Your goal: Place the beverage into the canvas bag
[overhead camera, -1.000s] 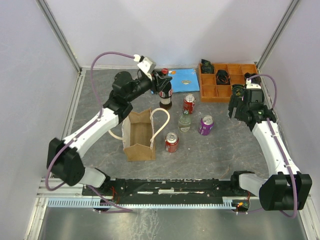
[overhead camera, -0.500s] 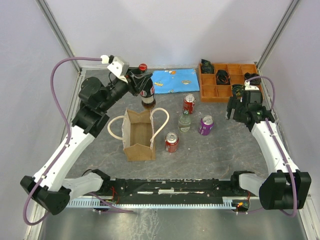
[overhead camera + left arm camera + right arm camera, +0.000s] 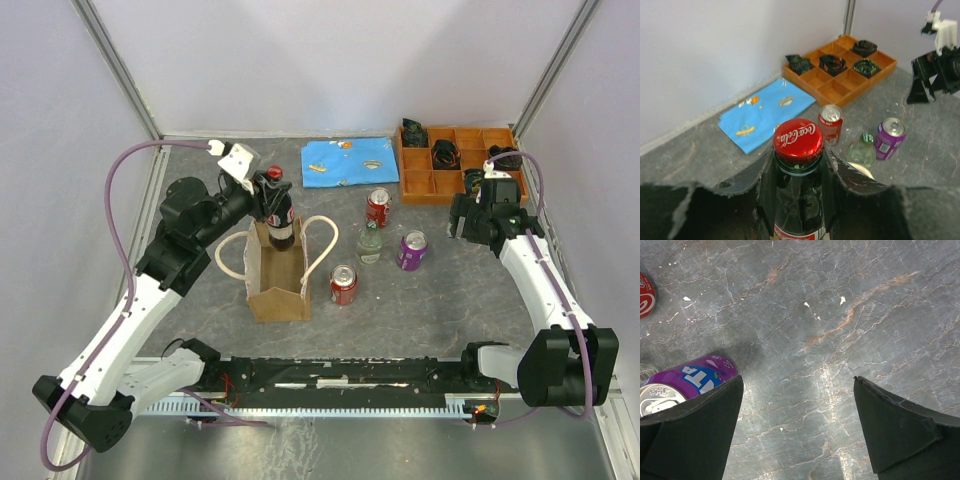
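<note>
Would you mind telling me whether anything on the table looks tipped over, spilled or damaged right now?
Nothing stands out. The two red cans, the purple can and the small green glass bottle stand upright, the tan canvas bag is upright, and no liquid shows on the grey table. The left tool holds the red-capped cola bottle.

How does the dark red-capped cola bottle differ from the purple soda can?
The dark red-capped cola bottle is held by the left gripper at the mouth of the tan canvas bag; the purple soda can stands free on the grey table. The bottle is taller and narrow-necked; the can is short and straight-sided. Both are drinks.
</note>
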Tool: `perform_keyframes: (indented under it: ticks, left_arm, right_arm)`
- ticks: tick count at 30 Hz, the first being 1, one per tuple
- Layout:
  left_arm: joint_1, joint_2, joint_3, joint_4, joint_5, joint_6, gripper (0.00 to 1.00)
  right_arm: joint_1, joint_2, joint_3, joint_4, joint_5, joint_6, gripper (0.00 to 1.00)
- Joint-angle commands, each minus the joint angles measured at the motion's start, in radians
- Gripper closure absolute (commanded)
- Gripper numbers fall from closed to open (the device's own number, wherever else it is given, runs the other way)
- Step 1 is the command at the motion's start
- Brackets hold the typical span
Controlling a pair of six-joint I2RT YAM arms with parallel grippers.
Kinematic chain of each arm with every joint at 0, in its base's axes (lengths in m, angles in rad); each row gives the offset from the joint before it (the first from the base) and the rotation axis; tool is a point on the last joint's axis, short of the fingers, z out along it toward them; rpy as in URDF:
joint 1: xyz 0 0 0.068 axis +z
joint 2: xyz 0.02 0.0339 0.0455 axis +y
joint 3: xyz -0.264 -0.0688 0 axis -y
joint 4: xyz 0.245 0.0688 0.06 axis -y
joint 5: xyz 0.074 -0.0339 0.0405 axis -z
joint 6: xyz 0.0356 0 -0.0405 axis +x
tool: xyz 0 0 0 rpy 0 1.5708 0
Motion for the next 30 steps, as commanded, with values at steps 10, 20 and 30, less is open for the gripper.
perform_keyframes:
  ticks: [10, 20, 30]
  left_arm:
    - [0.003, -0.089, -0.244, 0.337, -0.011, -0.015, 0.97]
    - [0.004, -0.073, -0.380, 0.495, -0.037, -0.047, 0.97]
    - [0.005, -0.001, -0.406, 0.621, -0.059, -0.034, 0.97]
  right_arm:
    - [0.004, 0.018, 0.085, 0.001, -0.004, -0.041, 0.01]
    - [0.004, 0.043, 0.128, -0.034, -0.006, -0.047, 0.01]
    - [0.004, 0.058, 0.146, -0.040, -0.009, -0.041, 0.01]
